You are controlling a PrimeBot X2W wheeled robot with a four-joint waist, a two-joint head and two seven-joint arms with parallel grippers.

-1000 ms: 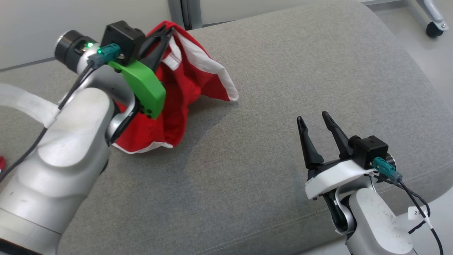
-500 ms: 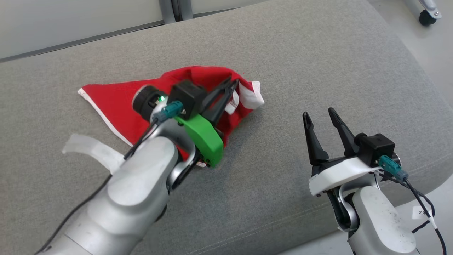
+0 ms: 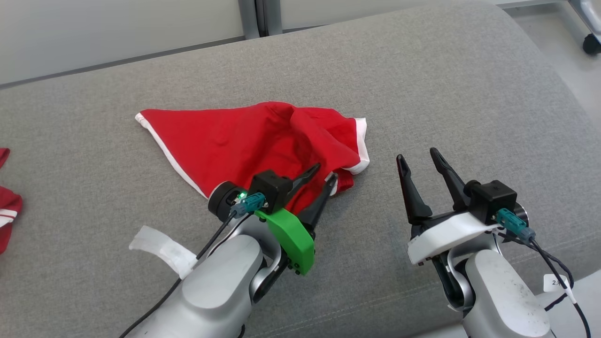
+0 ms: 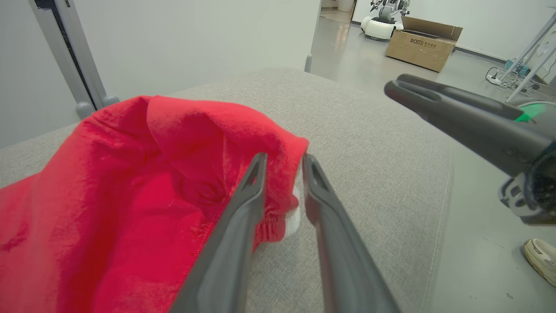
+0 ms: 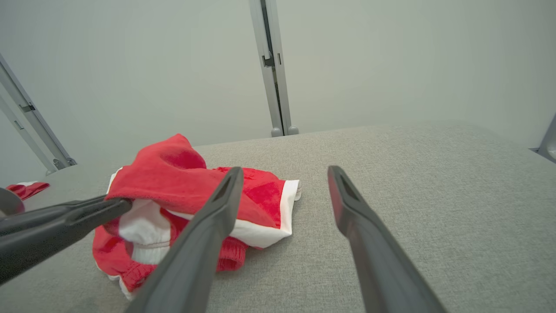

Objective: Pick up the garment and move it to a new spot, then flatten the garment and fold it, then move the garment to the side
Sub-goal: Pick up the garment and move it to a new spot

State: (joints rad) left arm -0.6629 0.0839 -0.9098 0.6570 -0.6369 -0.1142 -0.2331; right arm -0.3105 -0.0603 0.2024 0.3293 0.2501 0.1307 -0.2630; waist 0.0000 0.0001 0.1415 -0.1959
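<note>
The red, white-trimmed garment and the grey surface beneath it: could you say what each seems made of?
Red white-trimmed garment: probably soft knit cloth, matte; it slumps in folds and shows a fuzzy nap up close. Grey padded surface: likely woven upholstery fabric, matte; fine speckled weave, a stitched seam near the front edge, rounded cushioned corners.

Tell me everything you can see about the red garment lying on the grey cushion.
The red garment is soft, matte cloth with white trim along its hems. It lies on the grey cushion, spread fairly flat toward a pointed corner at its left, and rumpled and bunched at its right end, where white inner cloth shows. The left tool, its fingers slightly parted, sits at that bunched near edge without clamping it.
</note>
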